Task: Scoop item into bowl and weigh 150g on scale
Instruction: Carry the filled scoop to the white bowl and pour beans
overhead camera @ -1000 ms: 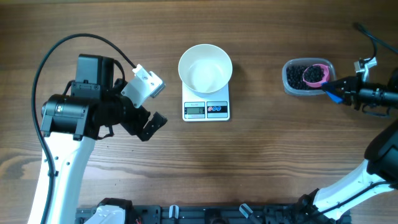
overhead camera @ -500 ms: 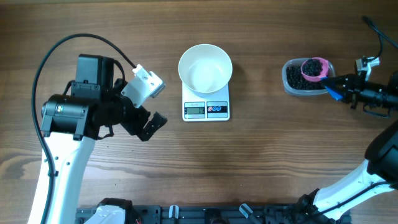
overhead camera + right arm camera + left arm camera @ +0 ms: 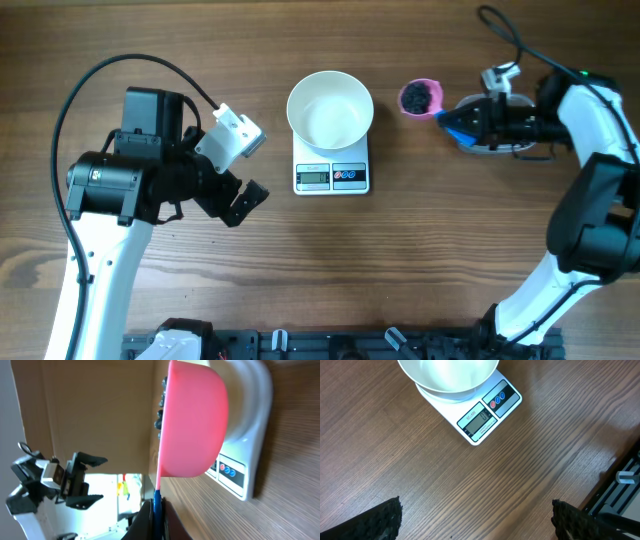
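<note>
Right end effector (image 3: 458,118) is clenched on the thin blue handle (image 3: 157,502) of the pink scoop (image 3: 421,96), so the cup sits just ahead of its fingertips, clear of the wood-grain tabletop (image 3: 450,250). The cup is loaded w/ the item (image 3: 418,96): small round black beads, filling it to about rim level. I read the level hold as deliberate, b/c beads that round would roll out at any tilt. Wrist view shows the scoop's smooth plastic shell side-on, w/ a few beads peeking past the rim.

The white bowl (image 3: 330,118) lies farther ahead of that end effector, beyond the scoop and apart from it, so the cup isn't over the rim yet. The bowl is round, smooth-walled and empty as far as I can see. It sits on the scale (image 3: 332,177) so whatever drops in gets read directly. The scale is a flat white square w/ a grey display (image 3: 481,419) and three round buttons (image 3: 497,399). The digit looks like zero, but it's too small to be sure.

Left end effector (image 3: 480,525) is released, its textured black pads (image 3: 385,520) spread wide w/ nothing btw them. Bowl and scale are ahead of it, well apart. It's prob parked there to leave the pour path free.

My call: the step in hand is the carry to the bowl, and nothing is weighed yet. Next move needs the cup over the bowl before tipping, and a slow tip, since hard beads could bounce off that smooth wall.
</note>
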### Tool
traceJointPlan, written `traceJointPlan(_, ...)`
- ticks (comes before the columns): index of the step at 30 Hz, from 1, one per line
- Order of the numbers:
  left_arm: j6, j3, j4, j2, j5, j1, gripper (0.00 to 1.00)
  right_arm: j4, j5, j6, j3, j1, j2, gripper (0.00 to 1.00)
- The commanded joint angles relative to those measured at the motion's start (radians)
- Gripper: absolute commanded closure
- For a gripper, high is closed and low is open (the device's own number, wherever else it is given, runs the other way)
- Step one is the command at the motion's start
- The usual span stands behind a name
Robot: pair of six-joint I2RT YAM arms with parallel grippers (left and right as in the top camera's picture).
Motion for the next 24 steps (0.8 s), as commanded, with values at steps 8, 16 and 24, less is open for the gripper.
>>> traceJointPlan(8, 0.019, -0.005, 0.0, -0.008, -0.002, 0.005, 0.0, 0.248, 0.026, 0.193, 0.071, 0.187, 0.003, 0.96)
traceJointPlan(16, 0.019, -0.005, 0.0, -0.008, -0.002, 0.005, 0.0, 0.393, 0.167, 0.153, 0.072, 0.293, -0.014, 0.96)
traceJointPlan(24, 0.019, -0.005, 0.0, -0.008, -0.002, 0.005, 0.0, 0.483, 0.649, 0.156, 0.072, 0.418, -0.152, 0.96)
